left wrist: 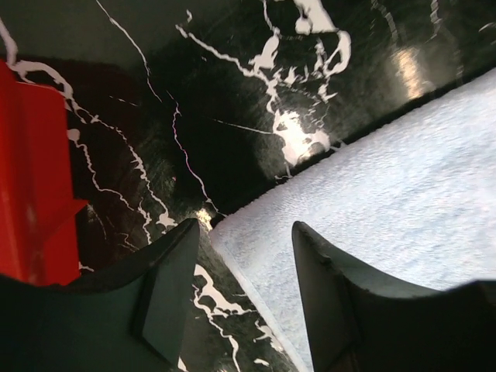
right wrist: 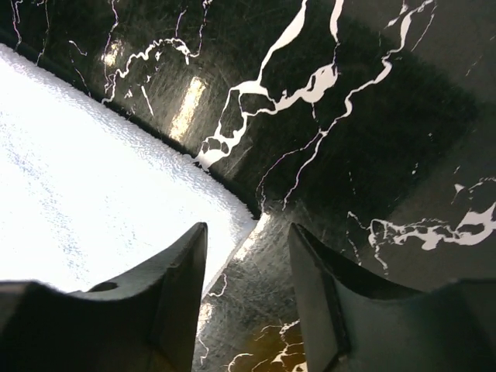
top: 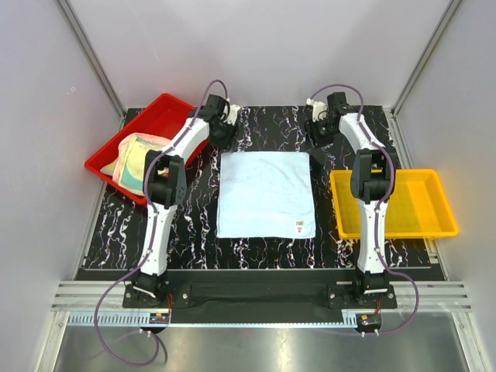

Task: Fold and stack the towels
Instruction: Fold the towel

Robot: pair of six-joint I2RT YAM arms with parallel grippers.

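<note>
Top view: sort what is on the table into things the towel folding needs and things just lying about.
For the job:
- pale blue towel, spread flat
- bunched towels in the red tray

Lying about:
- red tray itself
- yellow tray

The surface (top: pixel 194 225) is black, streaked all over with thin white marble veins. The spread towel (top: pixel 265 192) is a plain pale blue-white, and its small tag (top: pixel 299 228) is white with a red mark. The red tray (top: pixel 167 108) is a bright, even red; the bundled towels (top: pixel 139 161) in it show pink, pale yellow-green and a strip of teal. The yellow tray (top: pixel 418 203) is a bright, plain yellow. The left arm (top: pixel 159 232) and the right arm (top: pixel 373 232) are white with black joints, and their cables (top: pixel 108 310) are purple. The left fingers (left wrist: pixel 167 294) and the right fingers (right wrist: pixel 174 294) are dull black. The walls (top: pixel 39 93) are pale grey.
</note>
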